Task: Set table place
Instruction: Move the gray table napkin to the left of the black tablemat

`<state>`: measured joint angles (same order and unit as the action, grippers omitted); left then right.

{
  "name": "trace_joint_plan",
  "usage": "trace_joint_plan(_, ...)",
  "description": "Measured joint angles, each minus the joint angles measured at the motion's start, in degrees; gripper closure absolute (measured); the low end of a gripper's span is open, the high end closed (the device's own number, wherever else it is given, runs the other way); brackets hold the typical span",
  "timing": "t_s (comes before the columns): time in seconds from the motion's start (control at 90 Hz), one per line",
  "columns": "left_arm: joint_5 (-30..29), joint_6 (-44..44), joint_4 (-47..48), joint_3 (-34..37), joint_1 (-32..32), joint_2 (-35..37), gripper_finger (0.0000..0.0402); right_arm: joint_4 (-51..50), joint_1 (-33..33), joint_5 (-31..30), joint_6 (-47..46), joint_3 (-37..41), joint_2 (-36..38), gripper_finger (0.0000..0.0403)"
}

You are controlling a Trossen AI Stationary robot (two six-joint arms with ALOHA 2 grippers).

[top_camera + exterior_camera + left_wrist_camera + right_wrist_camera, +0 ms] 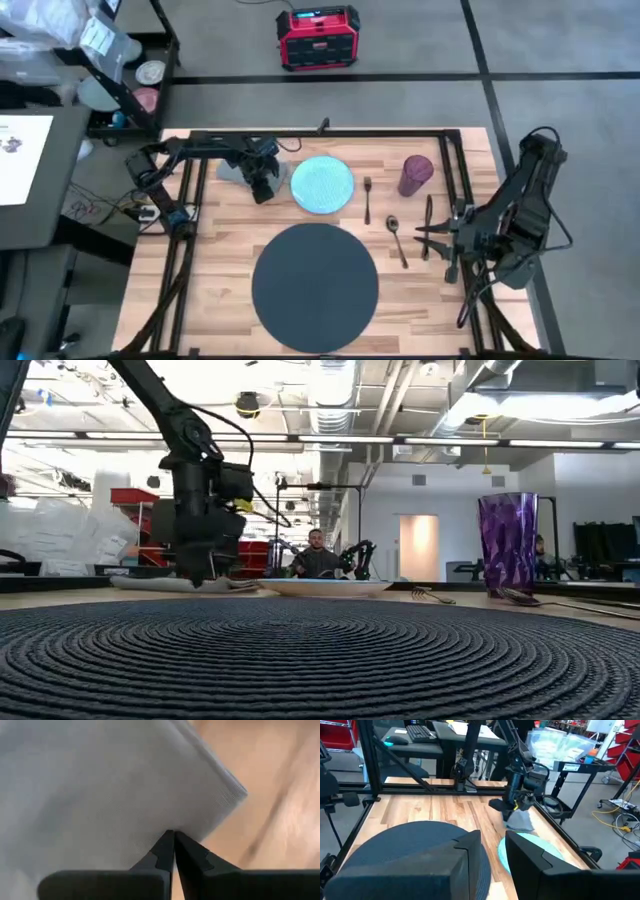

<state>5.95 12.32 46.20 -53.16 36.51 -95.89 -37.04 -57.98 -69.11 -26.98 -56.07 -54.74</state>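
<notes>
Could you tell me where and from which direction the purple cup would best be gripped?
The purple cup stands upright on the table, mouth up, with the fork and spoon lying close by. Probably best from above, one finger inside the rim, pinching the wall on the side away from the cutlery.

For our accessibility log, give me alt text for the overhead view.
The left gripper presses down on a grey square napkin beside a teal round plate on the light wooden table. A dark grey round mat lies nearer; the right gripper waits by the cutlery.
</notes>
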Motion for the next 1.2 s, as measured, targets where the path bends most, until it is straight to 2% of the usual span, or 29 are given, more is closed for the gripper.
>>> trace_joint_plan(0.111,-0.5,-0.52,5.39,0.32,-1.29,2.3,0.0401,-0.15,0.0,0.01,-0.01,0.0,0.0,0.0326)
trace_joint_plan(0.189,-3.39,-2.43,5.61,0.29,-2.62,6.37,0.0401,-0.24,0.0,0.01,0.0,0.0,0.0,0.0326)
trace_joint_plan(0.344,-5.52,-8.3,-1.4,0.17,-6.39,16.68,0.0402,-0.28,0.0,0.01,0.0,0.0,0.0,0.0326)
trace_joint_plan(0.456,-5.55,-12.54,-5.57,0.15,-9.66,19.42,0.0401,-0.33,0.0,-0.03,0.02,0.0,0.0,0.0326)
trace_joint_plan(0.578,-6.01,-16.22,-11.88,0.15,-12.93,17.66,0.0398,-0.28,0.0,-0.07,0.0,0.0,0.0,0.0326)
trace_joint_plan(0.678,-7.16,-19.29,-14.9,0.15,-14.66,13.82,0.0378,-0.26,0.0,-0.07,-0.38,0.0,0.0,0.0326)
trace_joint_plan(0.789,-11.72,-23.23,-13.15,0.15,-14.78,9.22,0.0346,-0.34,0.0,-0.01,-1.51,0.0,-0.02,0.0326)
trace_joint_plan(0.911,-12.53,-27.19,-12.31,0.15,-14.23,5.86,0.0312,-0.7,0.0,0.19,-1.96,0.0,-0.26,0.0326)
trace_joint_plan(1.056,-13.76,-30.25,-11.5,-0.12,-13.99,4.58,0.0285,-1.29,0.0,0.3,-2.09,0.02,-0.71,0.0326)
trace_joint_plan(1.2,-15.9,-32.59,-10.63,-1.15,-14.06,4.95,0.0275,-1.68,0.0,0.23,-1.42,0.02,-0.72,0.0326)
